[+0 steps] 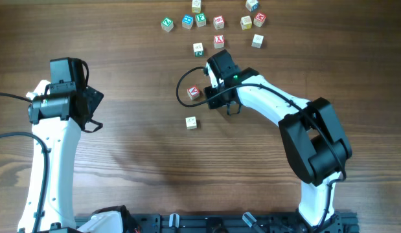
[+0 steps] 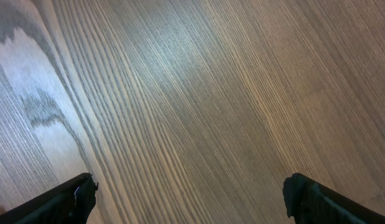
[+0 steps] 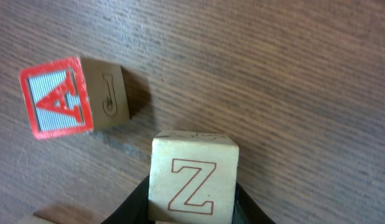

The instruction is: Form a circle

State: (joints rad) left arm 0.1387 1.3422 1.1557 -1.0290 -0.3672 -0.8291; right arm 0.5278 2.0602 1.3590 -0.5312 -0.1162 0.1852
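Note:
The circle shows only as a small group of three letter cubes at mid-table, not a ring. My right gripper point(image 1: 214, 96) point(image 3: 192, 202) is shut on a cream cube with a red Z point(image 3: 192, 177). Just left of it lies the red-faced A cube point(image 1: 194, 92) point(image 3: 56, 96), apart from the Z cube. A second cream cube point(image 1: 191, 122) sits a little nearer the table's front. My left gripper point(image 1: 91, 110) point(image 2: 192, 199) hangs open over bare wood at the far left, with nothing between its fingers.
A looser scatter of several cubes with green, blue and red faces point(image 1: 213, 22) lies along the far edge, behind the right gripper. A black cable loop point(image 1: 181, 90) curls beside the A cube. The wooden table point(image 1: 122, 168) runs under both arms.

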